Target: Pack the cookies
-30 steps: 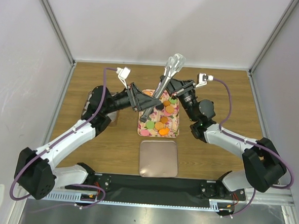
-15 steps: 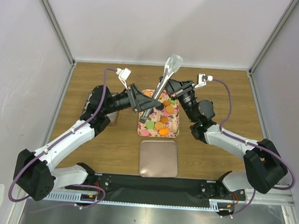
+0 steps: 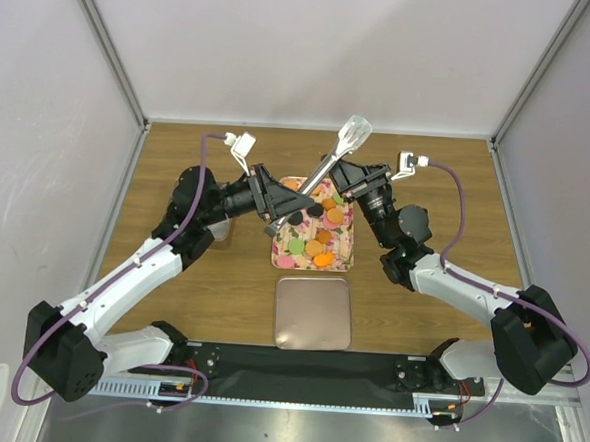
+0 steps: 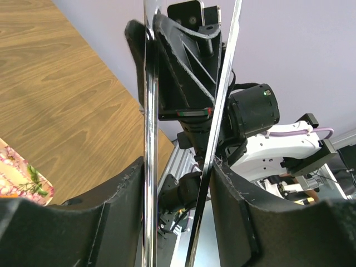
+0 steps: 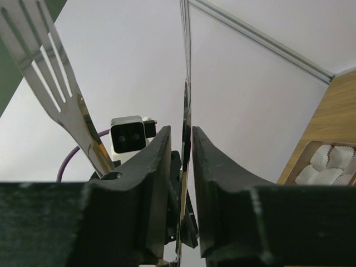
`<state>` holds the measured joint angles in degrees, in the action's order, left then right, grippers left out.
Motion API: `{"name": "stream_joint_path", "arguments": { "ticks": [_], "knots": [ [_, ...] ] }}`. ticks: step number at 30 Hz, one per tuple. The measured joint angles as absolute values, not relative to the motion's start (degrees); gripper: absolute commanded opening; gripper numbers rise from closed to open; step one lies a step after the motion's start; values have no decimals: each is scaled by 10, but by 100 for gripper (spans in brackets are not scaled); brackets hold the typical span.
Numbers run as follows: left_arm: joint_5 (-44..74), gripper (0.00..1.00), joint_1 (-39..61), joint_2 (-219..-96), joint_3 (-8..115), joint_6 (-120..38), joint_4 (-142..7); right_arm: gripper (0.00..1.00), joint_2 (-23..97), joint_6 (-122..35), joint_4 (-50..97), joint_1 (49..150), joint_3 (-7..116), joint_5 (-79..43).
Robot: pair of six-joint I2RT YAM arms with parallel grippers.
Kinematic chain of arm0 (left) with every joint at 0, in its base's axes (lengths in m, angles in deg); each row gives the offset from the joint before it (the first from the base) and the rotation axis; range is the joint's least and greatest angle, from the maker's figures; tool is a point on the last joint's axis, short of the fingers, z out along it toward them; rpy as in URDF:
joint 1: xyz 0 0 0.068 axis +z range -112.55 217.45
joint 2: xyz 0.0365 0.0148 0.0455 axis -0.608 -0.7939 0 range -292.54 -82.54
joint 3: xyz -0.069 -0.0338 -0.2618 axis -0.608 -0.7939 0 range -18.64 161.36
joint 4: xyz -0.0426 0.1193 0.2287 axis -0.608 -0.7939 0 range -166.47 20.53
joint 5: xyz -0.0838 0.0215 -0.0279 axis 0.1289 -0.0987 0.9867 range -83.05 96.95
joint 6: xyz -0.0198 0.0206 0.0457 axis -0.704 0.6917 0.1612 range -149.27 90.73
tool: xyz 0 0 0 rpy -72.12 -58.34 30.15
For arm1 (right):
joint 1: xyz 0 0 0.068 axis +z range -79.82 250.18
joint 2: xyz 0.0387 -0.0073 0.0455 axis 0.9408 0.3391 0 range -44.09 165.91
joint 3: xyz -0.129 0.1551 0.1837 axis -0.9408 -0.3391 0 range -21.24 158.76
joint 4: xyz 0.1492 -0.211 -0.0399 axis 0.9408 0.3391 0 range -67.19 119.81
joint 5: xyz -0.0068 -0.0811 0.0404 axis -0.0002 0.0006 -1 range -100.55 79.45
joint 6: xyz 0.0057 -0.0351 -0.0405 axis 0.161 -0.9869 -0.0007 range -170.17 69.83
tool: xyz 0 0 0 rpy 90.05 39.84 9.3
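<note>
From my station I can read no lettering, label, brand, number or sign in any of the three views
</note>
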<state>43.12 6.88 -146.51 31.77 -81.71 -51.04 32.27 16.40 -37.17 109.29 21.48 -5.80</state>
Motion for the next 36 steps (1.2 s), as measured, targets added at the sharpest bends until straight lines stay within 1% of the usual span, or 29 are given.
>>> {"name": "stream_joint_path", "arguments": {
  "ticks": [3,5,6,7,8,9,17,23,28,29,32,36],
  "knots": [
    [431,51,69,-1465,318,-816,-517,35,323,162,-373,1092,208,-59],
    [431,51,69,-1465,318,-816,-522,35,323,162,-373,1090,207,-59],
    [431,51,69,-1465,318,-815,-523,26,323,162,-375,1089,207,-59],
    [431,52,69,-1465,318,-813,-525,19,323,160,-375,1089,207,-60],
    [431,52,69,-1465,318,-812,-526,8,323,159,-375,1087,207,-61],
    [431,53,69,-1465,319,-812,-526,1,323,158,-375,1086,206,-61],
    [437,56,70,-1468,320,-813,-520,0,329,174,-391,1077,201,-70],
    [447,61,72,-1471,326,-813,-526,0,349,191,-418,1065,201,-94],
    [459,62,77,-1472,326,-815,-526,0,367,202,-448,1058,201,-117],
    [463,64,78,-1472,326,-817,-526,0,372,205,-455,1056,202,-123],
    [469,67,81,-1473,326,-820,-523,0,391,215,-481,1051,205,-137],
    [478,69,86,-1474,326,-828,-520,0,415,234,-500,1047,215,-152]
  ]
}}
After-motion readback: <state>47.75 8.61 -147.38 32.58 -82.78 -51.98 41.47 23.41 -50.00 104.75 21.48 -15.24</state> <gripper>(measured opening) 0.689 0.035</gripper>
